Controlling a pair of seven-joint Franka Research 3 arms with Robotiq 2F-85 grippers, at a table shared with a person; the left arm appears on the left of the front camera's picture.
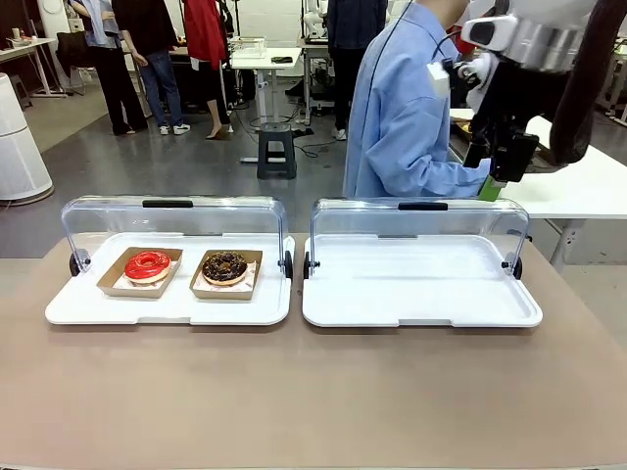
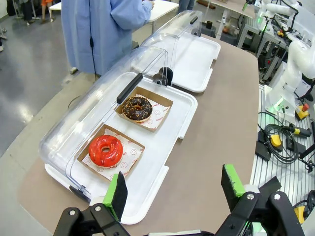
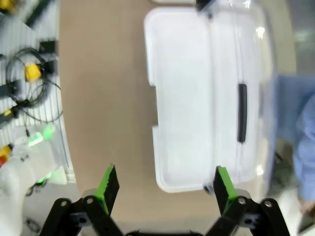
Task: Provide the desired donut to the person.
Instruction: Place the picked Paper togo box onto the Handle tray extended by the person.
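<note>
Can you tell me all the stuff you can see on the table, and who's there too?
Table: one, brown.
Left tray: one, white, clear lid up, on the table's left side.
Right tray: one, white, clear lid up, nothing in it, on the table's right side.
Red donut: one, in a cardboard holder, left in the left tray.
Chocolate donut: one, dark brown, in a cardboard holder, right of the red one.
Person: one, light blue shirt, behind the right tray.
Left gripper: one, black with green pads, jaws open, above the table's near edge.
Right gripper: one, black with green pads, jaws open, above the right tray.
</note>
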